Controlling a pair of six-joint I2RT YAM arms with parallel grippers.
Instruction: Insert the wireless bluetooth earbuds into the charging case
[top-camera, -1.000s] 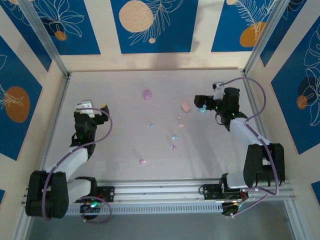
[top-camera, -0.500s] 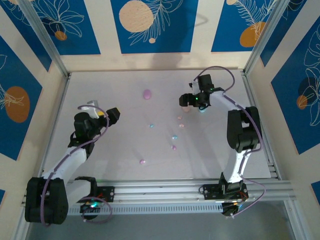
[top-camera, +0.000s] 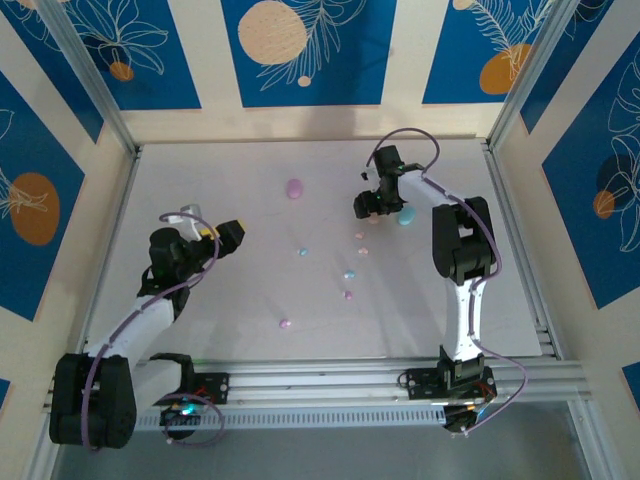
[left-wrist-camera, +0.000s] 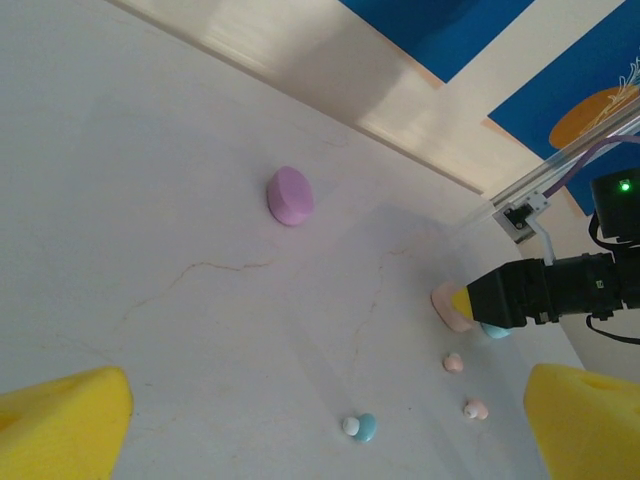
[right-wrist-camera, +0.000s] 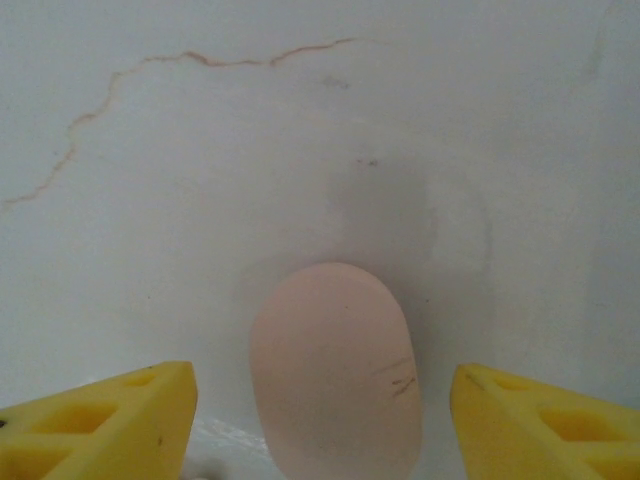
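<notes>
Right gripper (top-camera: 367, 206) is reaching way out over the far middle of the table (top-camera: 240, 200), sitting right over the pink case (top-camera: 373, 213). In the right wrist cam that case is lying flat between the two yellow fingers (right-wrist-camera: 110, 420), pretty much centred. A strip of bare table is showing on each side, so the jaws are standing apart and not touching it, with nothing gripped. The blue case (top-camera: 405, 216) is lying just beside it on the right. The purple case (top-camera: 294, 188) is sitting well apart to the left, a bit further back.

The earbuds (top-camera: 350, 274) are all lying loose on the table. Two pink ones (top-camera: 360, 237) are sitting just in front of the pink case, on the arm-base side of the right gripper's fingers, near them but not between them. A blue one (top-camera: 302, 251) is lying left of those, another blue one is near the middle, and two purplish ones (top-camera: 348, 294) are lying closer to the near edge.

Left gripper (top-camera: 228, 234) is hanging above the left side of the table with its fingers (left-wrist-camera: 60, 420) spread wide and holding nothing. The buds are all lying well off to its right. In its wrist cam a blue bud is showing ahead, down on the table, framed between the two fingertips but nowhere near touching them.
</notes>
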